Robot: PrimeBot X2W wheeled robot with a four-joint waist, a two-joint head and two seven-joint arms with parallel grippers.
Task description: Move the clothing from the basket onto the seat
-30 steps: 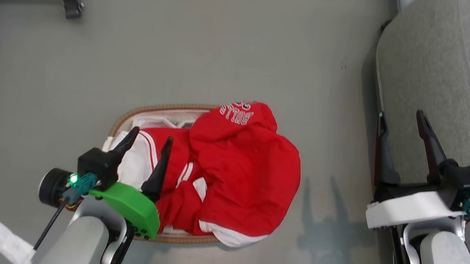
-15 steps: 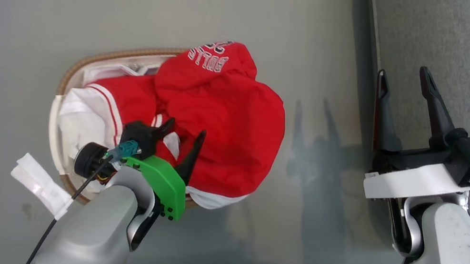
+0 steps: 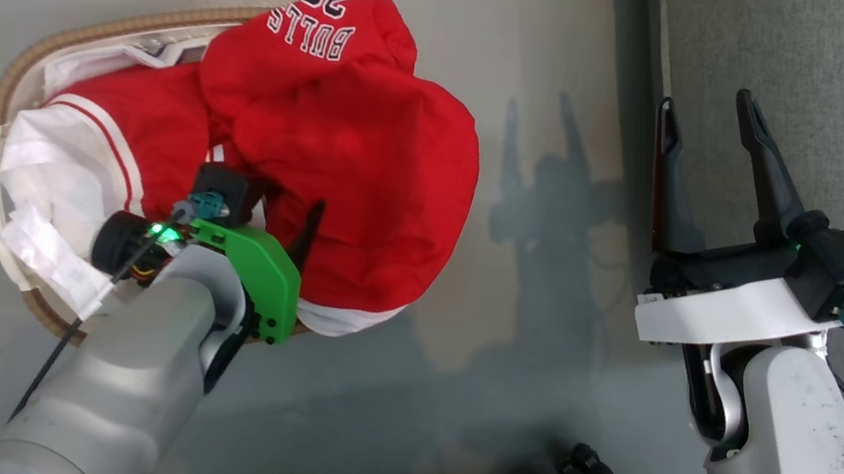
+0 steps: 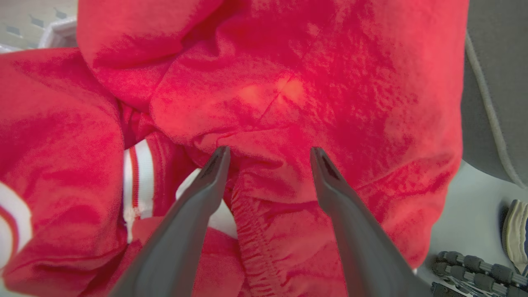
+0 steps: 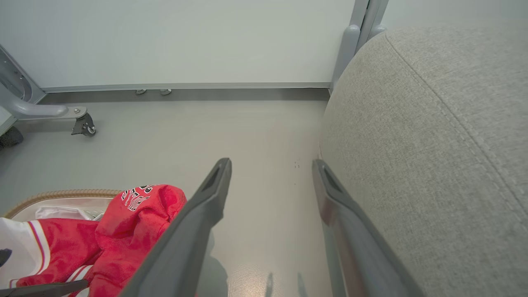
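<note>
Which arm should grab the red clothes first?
Probably the left. The left tool, open, is right at the clothes in the basket; the right tool is away beside the seat.

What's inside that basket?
A red BULLS garment piled over a striped red garment, spilling past the rim of the basket, with white cloth liner at the edge. Anything underneath them is covered.
</note>
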